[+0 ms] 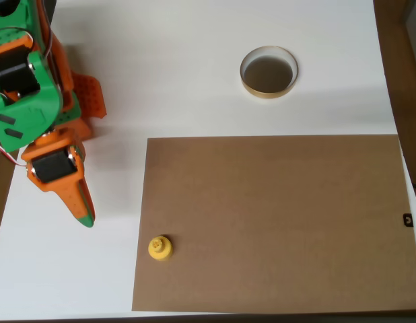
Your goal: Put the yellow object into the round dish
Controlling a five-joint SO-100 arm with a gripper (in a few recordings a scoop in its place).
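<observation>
The yellow object (159,247) is a small round piece with a knob on top, standing on the left edge of a brown cardboard sheet (275,222) near its lower left corner. The round dish (268,72), tan-rimmed with a dark inside, sits on the white table toward the upper right, beyond the sheet's far edge. My green and orange gripper (85,214) points down the picture at the left, about a hand's width left and slightly above the yellow object, touching nothing. Its fingers lie together and look shut, with nothing held.
The white table (194,67) spans the view, with its right edge near the dish side and darker floor beyond. My arm's base and body (33,87) fill the upper left corner. A small black tag (407,219) sits at the sheet's right edge.
</observation>
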